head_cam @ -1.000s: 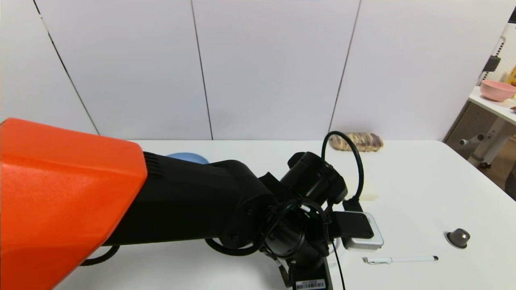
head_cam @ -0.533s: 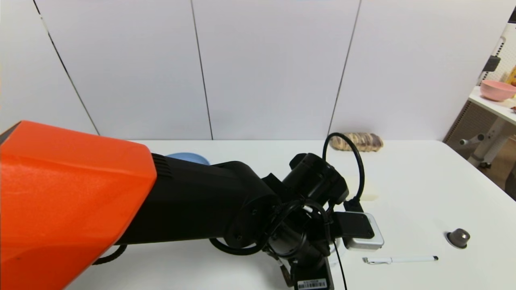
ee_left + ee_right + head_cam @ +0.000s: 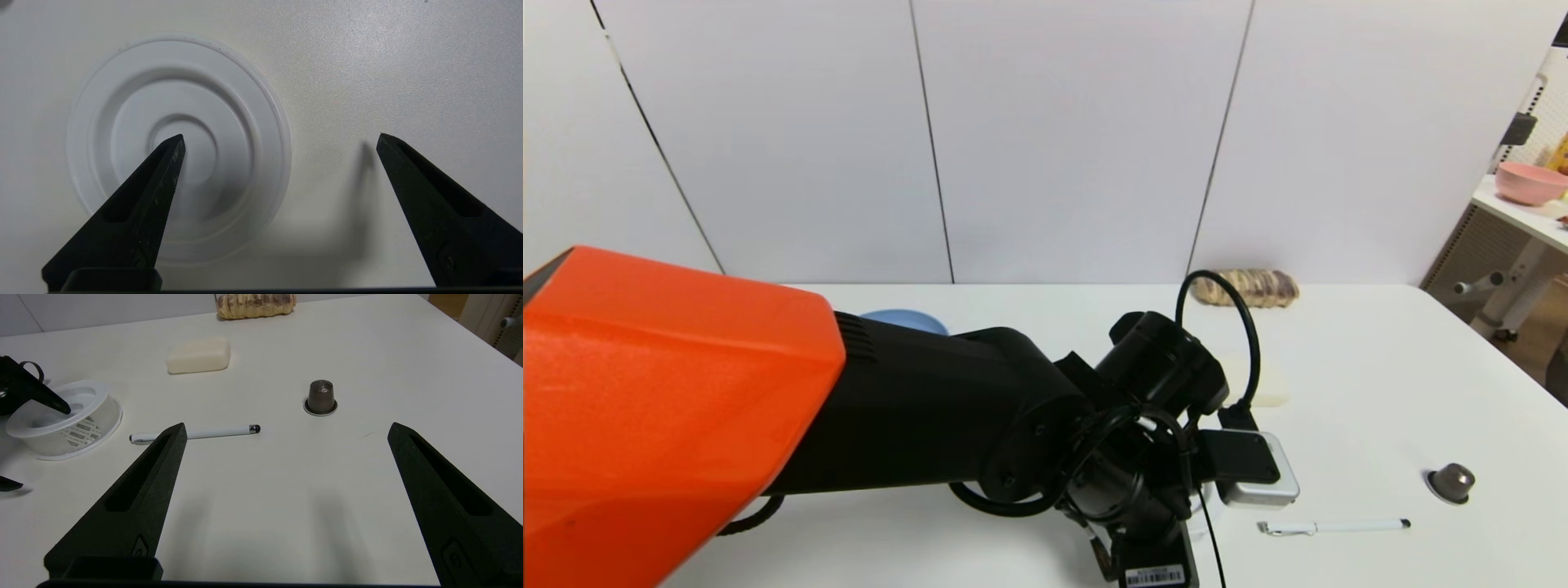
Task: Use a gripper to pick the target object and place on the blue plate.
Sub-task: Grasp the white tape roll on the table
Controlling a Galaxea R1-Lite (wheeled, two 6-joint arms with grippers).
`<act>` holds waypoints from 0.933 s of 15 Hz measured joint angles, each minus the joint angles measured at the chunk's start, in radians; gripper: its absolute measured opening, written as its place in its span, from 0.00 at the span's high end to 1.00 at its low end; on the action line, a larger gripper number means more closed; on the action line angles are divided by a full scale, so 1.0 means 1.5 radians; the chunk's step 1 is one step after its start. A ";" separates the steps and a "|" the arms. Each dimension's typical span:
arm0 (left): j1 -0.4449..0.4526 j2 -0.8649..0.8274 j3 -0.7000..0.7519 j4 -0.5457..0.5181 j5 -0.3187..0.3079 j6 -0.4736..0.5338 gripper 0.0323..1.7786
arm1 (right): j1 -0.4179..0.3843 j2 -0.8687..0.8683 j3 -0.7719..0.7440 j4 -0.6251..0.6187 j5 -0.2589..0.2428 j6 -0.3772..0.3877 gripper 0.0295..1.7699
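One white round tub sits base-up on the table, no long axis. Left gripper spread astride its rim; right gripper spread, over bare tabletop.

both tools spread wide

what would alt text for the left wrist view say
The open left gripper slants down at a white round tub on a white table. One finger sits over the tub's sunken middle, the other over bare table beside it.
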State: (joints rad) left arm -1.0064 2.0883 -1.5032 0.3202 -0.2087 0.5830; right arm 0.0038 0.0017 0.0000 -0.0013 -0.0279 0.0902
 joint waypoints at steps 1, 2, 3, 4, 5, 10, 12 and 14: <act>0.000 0.000 0.001 0.000 0.000 0.000 0.05 | 0.000 0.000 0.000 0.000 0.000 0.000 0.04; 0.000 0.001 0.002 0.001 0.000 0.000 0.05 | 0.000 0.000 0.000 0.000 0.000 0.000 0.04; 0.000 0.001 0.004 0.001 0.000 0.000 0.05 | 0.000 0.000 0.000 0.000 0.000 -0.001 0.04; 0.000 0.001 0.005 0.003 0.000 0.000 0.05 | 0.000 0.000 0.000 0.000 0.000 0.000 0.04; 0.000 0.001 0.006 0.003 0.000 0.000 0.05 | 0.000 0.000 0.000 0.000 0.000 0.000 0.04; 0.001 0.001 0.006 0.003 0.000 0.000 0.05 | 0.000 0.000 0.000 0.000 0.000 0.000 0.04; 0.001 0.001 0.005 0.003 0.000 0.000 0.05 | 0.000 0.000 0.000 0.000 0.000 0.000 0.04; 0.001 0.001 0.004 0.002 0.000 0.000 0.21 | 0.000 0.000 0.000 0.000 0.000 0.000 0.04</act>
State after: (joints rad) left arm -1.0049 2.0902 -1.4974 0.3236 -0.2091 0.5826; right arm 0.0036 0.0017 0.0000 -0.0013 -0.0274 0.0902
